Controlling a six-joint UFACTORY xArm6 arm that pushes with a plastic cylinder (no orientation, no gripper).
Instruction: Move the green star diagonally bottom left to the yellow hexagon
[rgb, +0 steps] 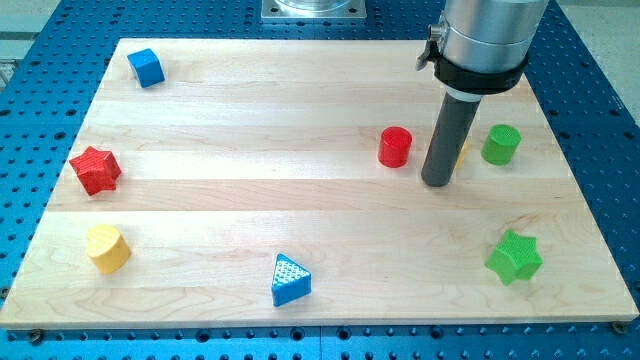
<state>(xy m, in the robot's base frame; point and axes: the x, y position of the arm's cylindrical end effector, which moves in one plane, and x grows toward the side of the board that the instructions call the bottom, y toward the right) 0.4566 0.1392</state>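
One rod, no jaws, nothing held: my tip (437, 184) sits on the board between the red cylinder (395, 146) and the green cylinder (500, 144), just right of the red one and not touching it as far as I can tell. A sliver of yellow (461, 152) shows at the rod's right edge, mostly hidden behind it; shape can't be made out, and whether the rod touches it can't be told either.

Green star (514, 256) sits near the view's bottom right, well below and to the right of the tip, clear of everything.

Rest of the blocks are spread wide:
- blue triangle (289, 280) at bottom centre
- yellow block (107, 247) at lower left, rounded on one side, exact shape unclear
- red star (95, 169) at left edge, above the yellow block
- blue cube (146, 67) at top left

Surface is a light wooden board (250, 180) with visible plank seams, lying on a blue perforated table (590, 60). A grey metal plate (314, 10) shows at the view's top centre, cut off by the frame.

Arm body (485, 40) is a silver cylinder with a black collar, cropped at the top. Little of the room beyond the table is visible.
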